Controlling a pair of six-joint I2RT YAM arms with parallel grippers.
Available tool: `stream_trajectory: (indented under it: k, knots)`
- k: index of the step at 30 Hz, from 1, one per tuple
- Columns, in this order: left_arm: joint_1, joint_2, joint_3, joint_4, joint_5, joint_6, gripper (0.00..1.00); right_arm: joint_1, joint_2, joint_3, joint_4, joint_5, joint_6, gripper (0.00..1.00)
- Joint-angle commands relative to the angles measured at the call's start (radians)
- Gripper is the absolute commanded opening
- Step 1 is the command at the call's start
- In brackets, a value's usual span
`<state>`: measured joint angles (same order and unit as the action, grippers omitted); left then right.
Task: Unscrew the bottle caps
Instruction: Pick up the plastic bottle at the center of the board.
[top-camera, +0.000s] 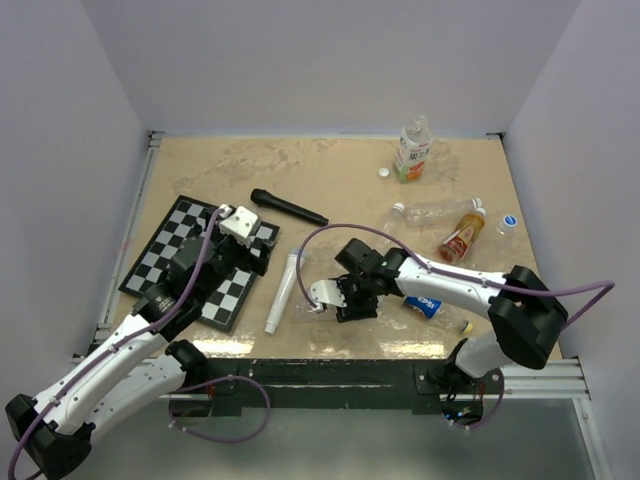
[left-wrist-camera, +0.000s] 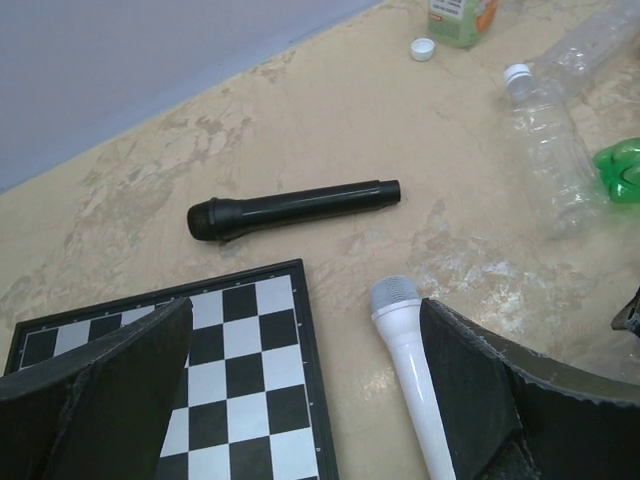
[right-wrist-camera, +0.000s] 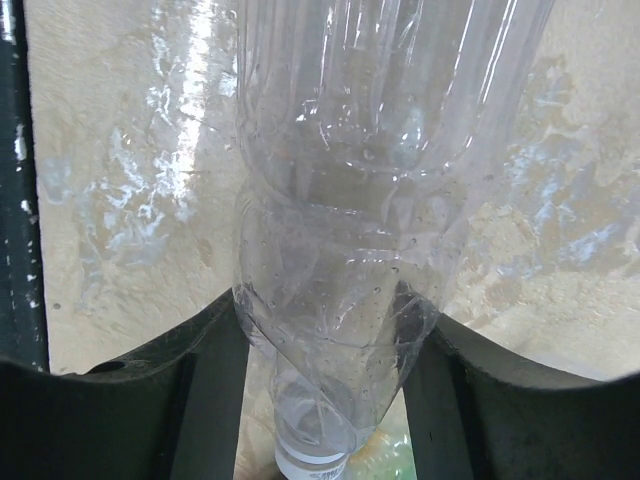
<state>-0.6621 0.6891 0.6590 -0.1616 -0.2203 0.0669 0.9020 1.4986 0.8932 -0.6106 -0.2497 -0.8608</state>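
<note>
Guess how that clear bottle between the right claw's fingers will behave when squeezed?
Probably light: the clear bottle looks empty. Its thin, creased walls would likely buckle in the right gripper. Smooth and round, it may slip or roll.

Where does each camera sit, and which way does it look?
Top external: high behind the bases, looking down on the table; left arm and right arm show.
Left wrist: on the left arm, looking low over the chessboard and white microphone; its own fingers show.
Right wrist: on the right arm, close on a clear bottle between its own fingers.
Shared: top and left wrist both show the black microphone.
</note>
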Motion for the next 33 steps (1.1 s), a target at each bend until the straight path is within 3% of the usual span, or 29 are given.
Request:
stream_trajectory:
  k: [1, 5, 10, 14, 18, 21, 26, 29, 33]
  knots:
    - [0.002, 0.018, 0.005, 0.054, 0.136, -0.033, 1.0, -0.005, -0.089, 0.039, -0.058, -0.051, -0.067, 0.28]
    - [0.009, 0.101, 0.036, 0.034, 0.339, -0.096, 1.0, -0.005, -0.217, 0.073, -0.147, -0.007, -0.185, 0.23]
    - [0.051, 0.259, 0.093, 0.043, 0.721, -0.209, 1.0, -0.005, -0.36, 0.079, -0.186, 0.101, -0.336, 0.22]
    - [0.093, 0.392, 0.094, 0.196, 1.077, -0.353, 1.0, -0.005, -0.389, 0.101, -0.192, 0.167, -0.379, 0.22]
    - [0.091, 0.526, 0.094, 0.399, 1.317, -0.55, 1.0, -0.002, -0.393, 0.102, -0.184, 0.168, -0.408, 0.22]
    - [0.09, 0.57, 0.087, 0.546, 1.375, -0.68, 1.0, 0.011, -0.393, 0.093, -0.176, 0.179, -0.417, 0.22]
    - [0.065, 0.639, 0.094, 0.548, 1.437, -0.699, 1.0, 0.014, -0.405, 0.125, -0.138, 0.188, -0.402, 0.22]
    - [0.026, 0.681, 0.106, 0.489, 1.44, -0.65, 1.0, 0.017, -0.39, 0.162, -0.124, 0.199, -0.399, 0.22]
    - [-0.014, 0.745, 0.192, 0.274, 1.391, -0.495, 0.98, 0.04, -0.365, 0.199, -0.127, 0.187, -0.396, 0.22]
